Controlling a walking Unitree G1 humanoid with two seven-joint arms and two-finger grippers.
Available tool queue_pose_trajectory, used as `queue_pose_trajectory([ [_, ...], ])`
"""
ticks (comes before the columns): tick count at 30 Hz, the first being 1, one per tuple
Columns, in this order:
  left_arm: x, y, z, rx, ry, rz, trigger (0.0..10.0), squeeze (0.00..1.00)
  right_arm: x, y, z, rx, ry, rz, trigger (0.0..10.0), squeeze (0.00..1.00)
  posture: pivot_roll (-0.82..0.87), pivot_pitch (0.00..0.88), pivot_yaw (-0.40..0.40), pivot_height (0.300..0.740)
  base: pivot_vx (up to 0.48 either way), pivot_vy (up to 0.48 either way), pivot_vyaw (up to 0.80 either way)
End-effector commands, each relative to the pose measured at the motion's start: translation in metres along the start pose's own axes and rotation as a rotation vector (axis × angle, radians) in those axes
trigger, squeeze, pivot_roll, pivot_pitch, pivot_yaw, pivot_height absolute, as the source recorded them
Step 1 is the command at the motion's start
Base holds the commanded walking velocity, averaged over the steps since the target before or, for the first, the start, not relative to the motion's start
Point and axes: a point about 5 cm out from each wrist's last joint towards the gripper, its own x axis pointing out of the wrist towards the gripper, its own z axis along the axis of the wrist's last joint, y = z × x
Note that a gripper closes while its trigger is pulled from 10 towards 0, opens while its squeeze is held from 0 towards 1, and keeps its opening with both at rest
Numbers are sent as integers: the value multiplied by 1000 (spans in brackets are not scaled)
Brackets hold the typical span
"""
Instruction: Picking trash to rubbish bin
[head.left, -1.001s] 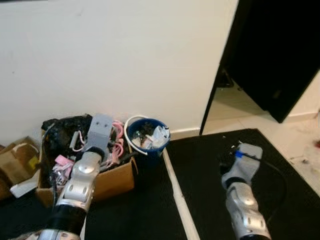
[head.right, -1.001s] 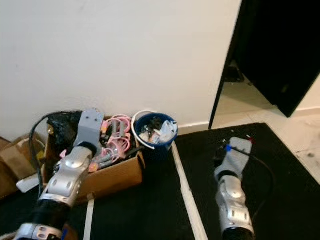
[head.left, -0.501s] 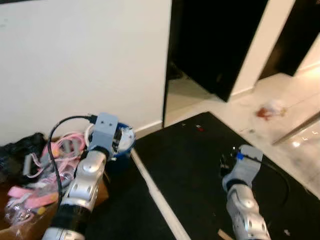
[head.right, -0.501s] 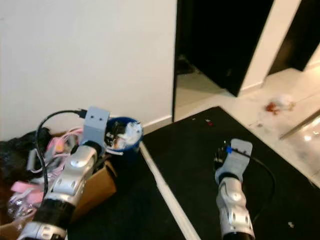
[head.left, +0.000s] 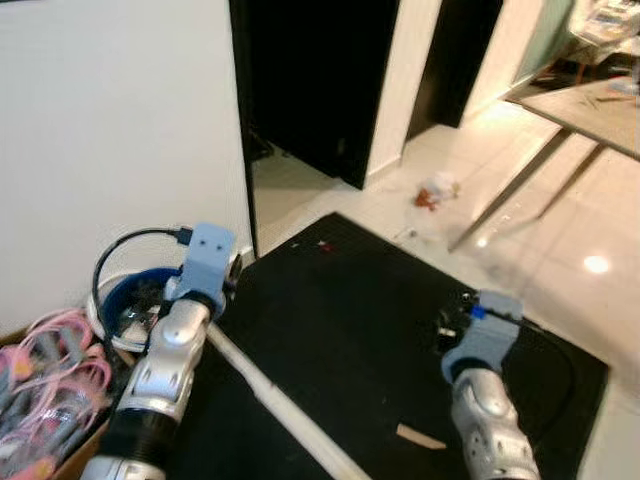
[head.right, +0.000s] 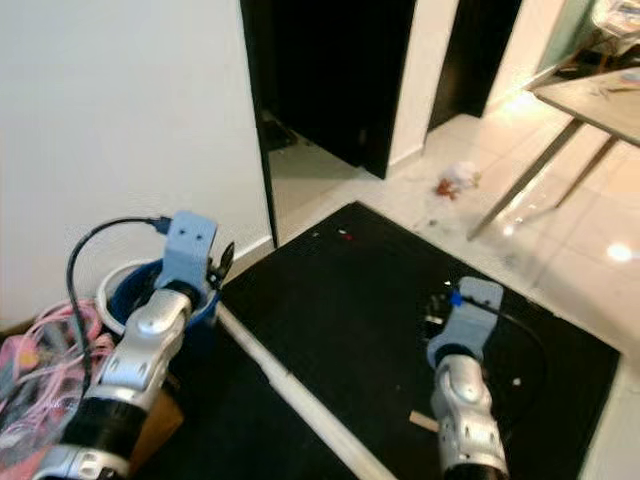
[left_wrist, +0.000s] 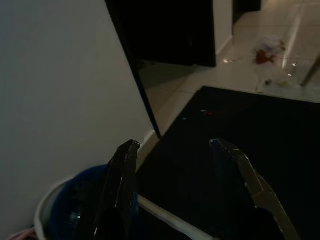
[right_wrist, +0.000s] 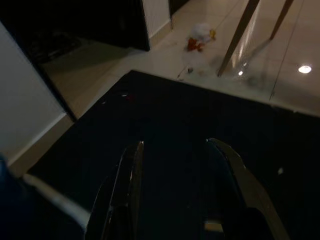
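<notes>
While my left gripper (left_wrist: 177, 165) hangs above the blue bin (head.left: 125, 300), its 2 fingers apart, my right gripper (right_wrist: 175, 170) likewise gapes over black mat (head.left: 370, 300).

The rubbish bin (head.left: 125, 300) on the left is blue with a white handle. The mat (head.left: 380, 330) is black, the far trash (head.left: 437, 190) red and white, the floor tiles (head.left: 560, 260) cream.
</notes>
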Motion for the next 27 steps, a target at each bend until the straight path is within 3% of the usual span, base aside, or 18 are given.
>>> queue_pose_trajectory([
  [1, -2, 3, -6, -14, 26, 4, 10000, 0, 0, -3, -5, 2, 24, -13, 10000, 0, -54, 46, 27, 740, 0, 0, -800],
  [3, -3, 5, -8, -108, 40, 23, 10000, 0, 1, -3, -4, 20, 26, -32, 10000, 0, -52, 44, 22, 740, 0, 0, -800],
  [5, -3, 6, -8, -117, 41, 26, 10000, 0, 1, -4, -4, 13, 26, -32, 10000, 0, -55, 40, 23, 740, 0, 0, -800],
  [14, -9, 6, -15, -93, 62, 44, 10000, 0, 5, -8, 3, -23, 9, -9, 10000, 0, -55, 38, -12, 740, 0, 0, -800],
  [27, -18, 7, -19, -105, 68, 106, 10000, 0, 10, 5, 4, -58, 30, 127, 10000, 0, -43, 49, -91, 740, 0, 0, -800],
])
